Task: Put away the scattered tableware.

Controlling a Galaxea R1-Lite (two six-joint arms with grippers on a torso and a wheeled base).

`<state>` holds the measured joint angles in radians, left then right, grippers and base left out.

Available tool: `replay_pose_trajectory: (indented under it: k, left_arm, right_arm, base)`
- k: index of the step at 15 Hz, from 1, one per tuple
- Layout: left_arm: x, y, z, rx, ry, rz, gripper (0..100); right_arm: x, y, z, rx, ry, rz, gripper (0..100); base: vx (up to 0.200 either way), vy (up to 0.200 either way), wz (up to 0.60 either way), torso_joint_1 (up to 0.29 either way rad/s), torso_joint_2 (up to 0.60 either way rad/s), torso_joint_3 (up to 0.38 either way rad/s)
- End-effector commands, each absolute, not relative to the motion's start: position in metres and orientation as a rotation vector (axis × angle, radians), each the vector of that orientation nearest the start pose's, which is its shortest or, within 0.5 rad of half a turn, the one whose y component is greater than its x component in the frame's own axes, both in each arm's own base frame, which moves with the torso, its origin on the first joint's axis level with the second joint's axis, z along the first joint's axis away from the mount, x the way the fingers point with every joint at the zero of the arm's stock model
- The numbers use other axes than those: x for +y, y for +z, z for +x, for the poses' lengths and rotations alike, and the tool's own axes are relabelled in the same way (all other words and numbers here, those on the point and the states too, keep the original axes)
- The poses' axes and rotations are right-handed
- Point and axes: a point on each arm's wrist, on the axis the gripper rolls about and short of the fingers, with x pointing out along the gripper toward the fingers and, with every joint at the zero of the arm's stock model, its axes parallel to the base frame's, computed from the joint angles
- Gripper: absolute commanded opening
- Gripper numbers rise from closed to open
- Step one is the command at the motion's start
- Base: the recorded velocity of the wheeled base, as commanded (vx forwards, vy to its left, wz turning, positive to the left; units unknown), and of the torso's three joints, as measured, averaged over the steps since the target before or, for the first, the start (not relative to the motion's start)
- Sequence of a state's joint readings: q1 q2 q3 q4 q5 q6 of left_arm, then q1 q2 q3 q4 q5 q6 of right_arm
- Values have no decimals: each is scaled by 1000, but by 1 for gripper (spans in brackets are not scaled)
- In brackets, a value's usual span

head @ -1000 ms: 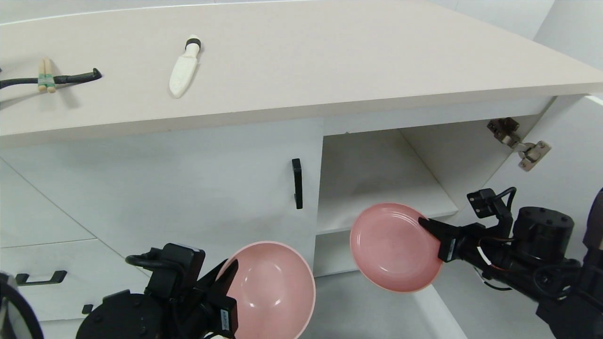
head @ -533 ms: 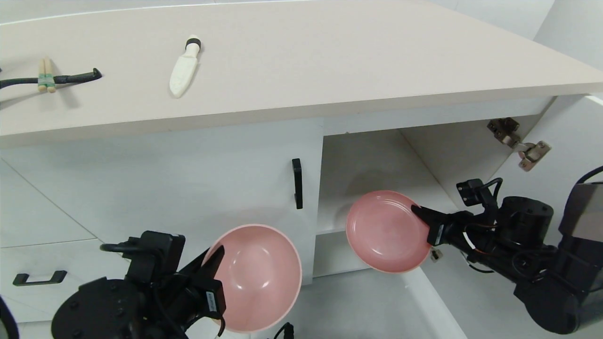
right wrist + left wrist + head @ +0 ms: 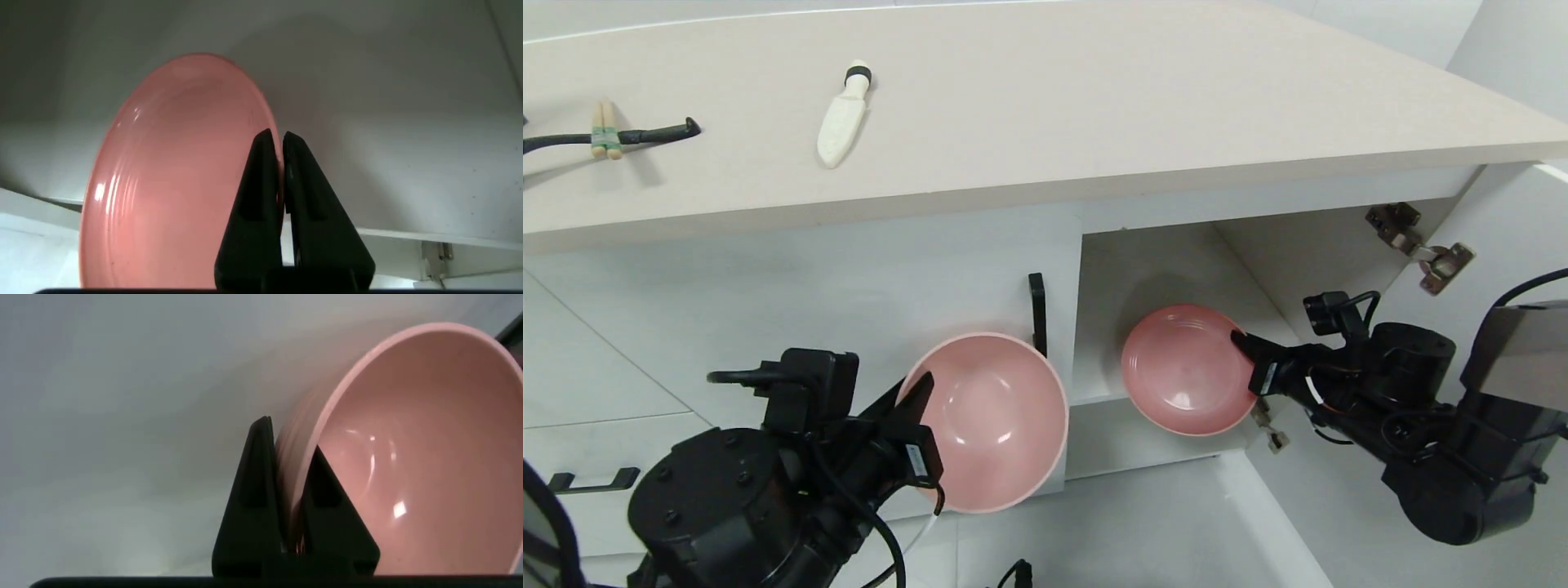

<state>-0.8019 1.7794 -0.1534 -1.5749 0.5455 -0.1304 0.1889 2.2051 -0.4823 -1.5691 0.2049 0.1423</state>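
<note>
Stowing step: right gripper (image 3: 1243,349) clamps the pink plate (image 3: 1180,371) by its rim at the open cabinet's (image 3: 1168,261) shelf. Left gripper (image 3: 920,396) pinches the pink bowl (image 3: 996,425) just outside. Next move likely needs the plate laid flat, then released.

One bowl (image 3: 988,420), one plate (image 3: 1184,371), one knife (image 3: 840,122), two wooden pegs.

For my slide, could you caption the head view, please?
Left gripper holds a deep pink bowl, right gripper a shallow pink plate at the open cabinet.
</note>
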Motion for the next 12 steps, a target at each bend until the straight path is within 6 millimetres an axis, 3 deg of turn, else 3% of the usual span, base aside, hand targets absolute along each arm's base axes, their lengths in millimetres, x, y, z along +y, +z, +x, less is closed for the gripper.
replay_pose_trajectory:
  k: [1,8,12]
  left_arm:
    - [-152,114,129,66,-382,-96,0]
    - [-149,111,122,80,-402,-75,0]
    - [-149,110,123,85,-394,-71,0]
  right_arm:
    - [67,40,325,175,384,142,0]
    - [75,28,356,141,385,203,0]
    - [77,19,364,153,383,248,0]
  base:
    - [0,0,0,0,0,0]
    - [0,0,0,0,0,0]
    - [0,0,0,0,0,0]
